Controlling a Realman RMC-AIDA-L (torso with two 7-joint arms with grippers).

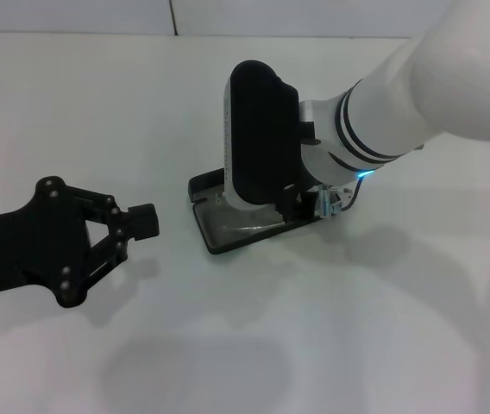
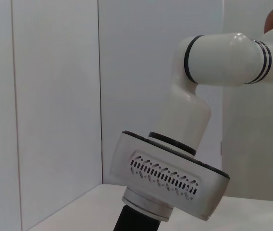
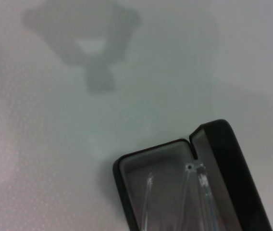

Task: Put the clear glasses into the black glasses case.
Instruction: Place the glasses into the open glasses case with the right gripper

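At the left gripper (image 1: 146, 221) our fingers (image 1: 144, 221) sit drawn together on nothing, pointing toward three o'clock in the head view; behind them the black linkage and the left arm stretch back toward nine o'clock, held high over the white worktop (image 1: 331, 345) and well apart from the case. The right gripper (image 1: 324, 203) is tucked low behind the case lid, and we cannot tell how it is set, because the lid and the wrist hide it. From it the right arm (image 1: 417, 95) rises toward two o'clock, white with black rings, a small blue light glowing at the wrist. The black glasses case (image 1: 258, 138) stands open near the centre of the worktop, its lid upright and its base flat, extending toward seven o'clock. The clear glasses (image 3: 194, 192) lie inside the base on the grey lining, their transparent arms visible in the right wrist view. The left wrist view shows only the right arm against pale wall panels.
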